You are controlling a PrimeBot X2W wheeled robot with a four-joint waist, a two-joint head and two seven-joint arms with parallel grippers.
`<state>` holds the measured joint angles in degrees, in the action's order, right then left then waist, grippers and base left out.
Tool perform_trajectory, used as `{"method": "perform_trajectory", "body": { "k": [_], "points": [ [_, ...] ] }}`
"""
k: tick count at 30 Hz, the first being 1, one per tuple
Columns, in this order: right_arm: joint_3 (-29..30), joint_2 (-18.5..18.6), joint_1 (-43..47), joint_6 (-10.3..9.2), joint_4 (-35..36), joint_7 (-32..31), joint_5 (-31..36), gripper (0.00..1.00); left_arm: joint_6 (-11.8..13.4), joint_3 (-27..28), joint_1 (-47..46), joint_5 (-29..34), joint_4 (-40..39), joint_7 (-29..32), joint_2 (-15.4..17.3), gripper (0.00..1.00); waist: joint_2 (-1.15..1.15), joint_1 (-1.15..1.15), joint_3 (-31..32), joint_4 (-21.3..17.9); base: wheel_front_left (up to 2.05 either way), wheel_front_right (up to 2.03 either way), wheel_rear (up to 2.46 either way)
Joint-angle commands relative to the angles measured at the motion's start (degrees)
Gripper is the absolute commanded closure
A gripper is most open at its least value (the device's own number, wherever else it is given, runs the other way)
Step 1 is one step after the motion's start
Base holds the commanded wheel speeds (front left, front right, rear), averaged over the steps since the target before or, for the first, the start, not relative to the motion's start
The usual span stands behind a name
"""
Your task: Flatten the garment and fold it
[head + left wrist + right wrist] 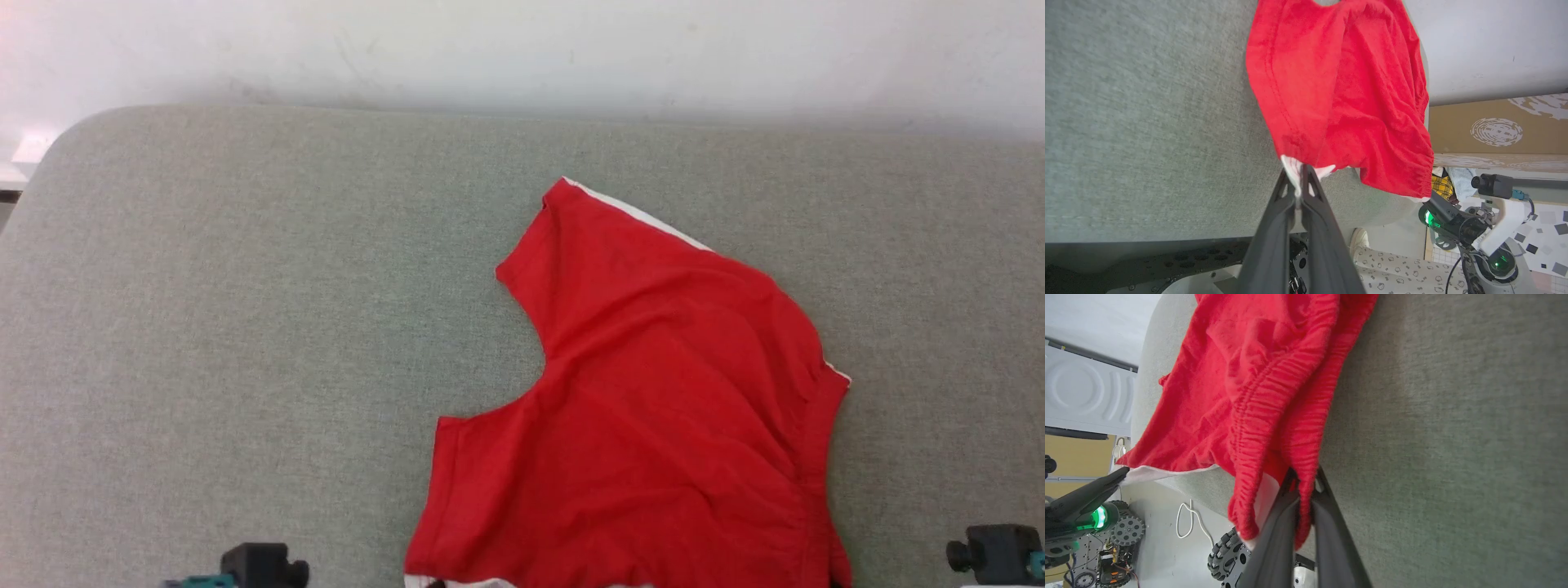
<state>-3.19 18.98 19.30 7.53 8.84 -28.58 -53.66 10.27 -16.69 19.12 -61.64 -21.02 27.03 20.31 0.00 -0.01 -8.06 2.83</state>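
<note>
Grey-green upholstery covers a broad pad (204, 327) under a white wall (522, 49). The garment (653, 408) lies on the pad right of its middle and runs down to the pad's near edge. The head view gives the whole layout: the red shorts lie mostly flat with soft wrinkles. One leg reaches toward the pad's far edge with a white stripe along its side, and the other leg ends at the near edge.

The left wrist view adds the grip. The left gripper (1299, 173) has its two dark fingers pressed together on the white hem trim at the pad's near edge. The right wrist view supplies the other corner. There the right gripper (1303, 477) is clamped on the gathered waistband, also at the pad's near edge, with the elastic bunched in ridges just above the fingers. Each wrist view also catches the other arm's gripper at its own corner of the cloth. A cardboard box (1494, 126) stands past the pad's end in the left wrist view.
</note>
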Motion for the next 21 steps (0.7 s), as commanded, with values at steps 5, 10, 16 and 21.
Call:
{"method": "perform_trajectory", "body": {
  "k": [5,10,16,21],
  "points": [
    [3.2,-1.15,2.06,-0.04,6.49,-2.87,0.74,1.0,-0.81,2.26,0.39,-1.36,-4.62,-1.27,0.43,1.0,0.0,0.01,0.56,-0.87,0.0,0.0,0.0],
    [6.01,-1.6,1.99,-0.04,12.96,-6.04,0.46,1.0,-0.58,3.41,-0.43,-1.31,-10.03,-0.85,1.45,1.0,0.0,0.01,0.0,-1.7,0.0,0.0,0.0],
    [7.92,-1.69,-2.51,-0.04,18.38,-7.15,1.65,1.0,1.73,5.92,-6.23,0.87,-12.43,-3.34,-0.12,1.0,0.0,0.01,-2.35,-2.71,0.0,0.0,0.0],
    [7.89,0.75,-14.63,-0.04,20.37,-7.29,4.44,1.0,6.18,7.98,-19.27,3.53,-10.59,-4.46,-2.52,1.0,0.0,0.01,-5.16,-3.38,0.0,0.0,0.0]
  ]
}}
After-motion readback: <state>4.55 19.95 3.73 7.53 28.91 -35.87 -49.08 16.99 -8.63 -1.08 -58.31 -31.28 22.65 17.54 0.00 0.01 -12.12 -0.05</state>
